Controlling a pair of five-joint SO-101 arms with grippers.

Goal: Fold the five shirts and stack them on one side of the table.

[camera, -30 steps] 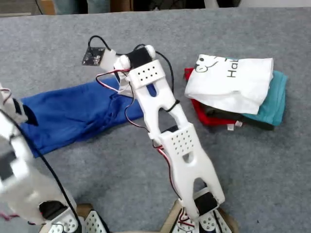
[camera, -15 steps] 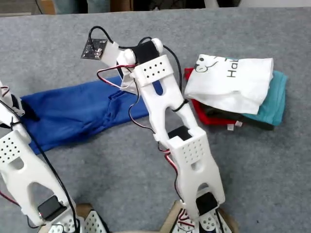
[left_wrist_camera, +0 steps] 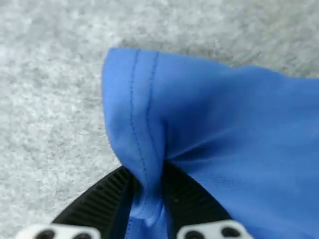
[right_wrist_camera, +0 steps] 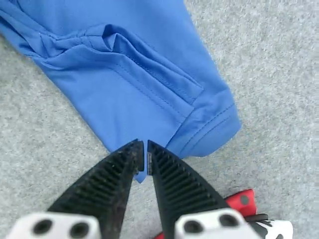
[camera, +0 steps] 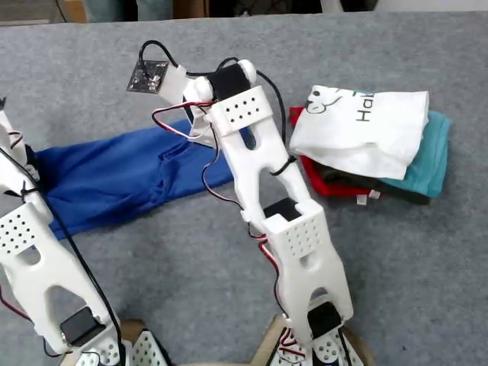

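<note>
Across the left half of the bench (camera: 381, 267) the blue shirt (camera: 114, 179) is lying pulled out into a long band, not folded yet. Left gripper (left_wrist_camera: 149, 172) is clamping the hem at the shirt's left end, with fabric bunching between the jaws. Right gripper (right_wrist_camera: 144, 145) is hovering with its jaws together above the opposite edge. A sliver of blue is poking out at the tips, but I'm reading it as the cloth lying below.

Compared with a second ago, the left arm is standing further in and the shirt's left end is riding a bit further back. The right arm is barely budging over the last half second. Looks to me like only the left end is getting gripped for a fold. Off to the right, the stack (camera: 427, 164) with the white shirt (camera: 358, 126) on top is waiting, well apart.
</note>
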